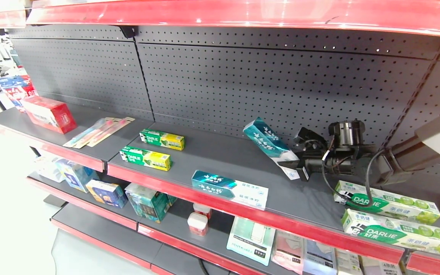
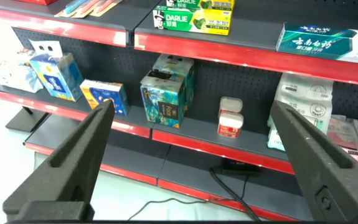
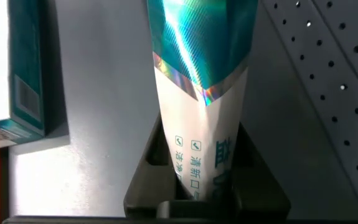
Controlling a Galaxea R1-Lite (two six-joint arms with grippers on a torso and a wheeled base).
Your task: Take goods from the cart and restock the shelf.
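Right tool (image 1: 295, 170): you are clamping the teal toothpaste box (image 1: 267, 143) by its white end.
Box: tilting over the grey shelf (image 1: 220, 156), near the pegboard (image 1: 242, 84).
Left tool (image 2: 191, 106): your fingers are standing wide apart, facing the lower shelves.
Front edge: a matching box (image 1: 229, 189) is lying flat.

At the shelf (image 1: 220, 160): two teal boxes (image 1: 269, 147), four green boxes (image 1: 145, 158), one red box (image 1: 49, 114), three toothbrush packs (image 1: 97, 131)
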